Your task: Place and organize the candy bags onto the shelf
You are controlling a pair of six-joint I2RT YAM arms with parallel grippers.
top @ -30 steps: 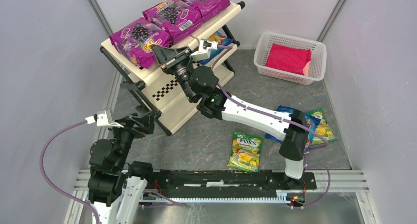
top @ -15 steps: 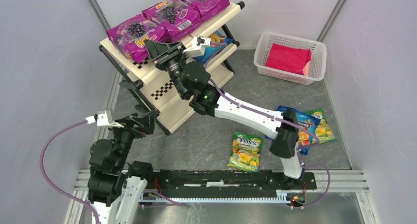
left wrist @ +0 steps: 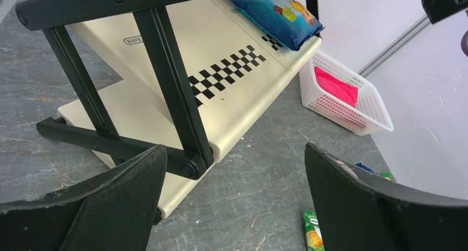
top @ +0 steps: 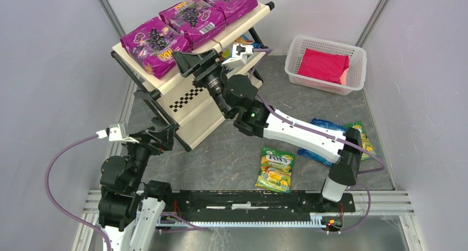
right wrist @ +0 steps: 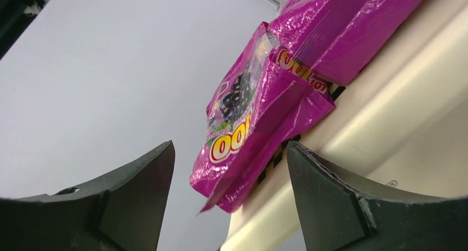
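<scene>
Three magenta grape bags point(top: 189, 15) lie in a row on the shelf's point(top: 190, 94) top tier. The nearest is just ahead of the right gripper point(right wrist: 229, 157), not touching. Its jaws are wide and empty. The left gripper point(left wrist: 234, 168) is also wide and empty, facing the shelf's lower frame.

Floor blue bag point(top: 325, 123) — mostly hidden under right arm point(top: 298, 134).

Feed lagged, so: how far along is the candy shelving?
Done: three purple bags line the shelf's top tier, and one blue bag lies on the middle tier. In hand: nothing; the right pincer is open near the front purple bag, the left pincer open. Left: on the table, a Fox's bag, a second blue bag and a green-yellow bag.
</scene>
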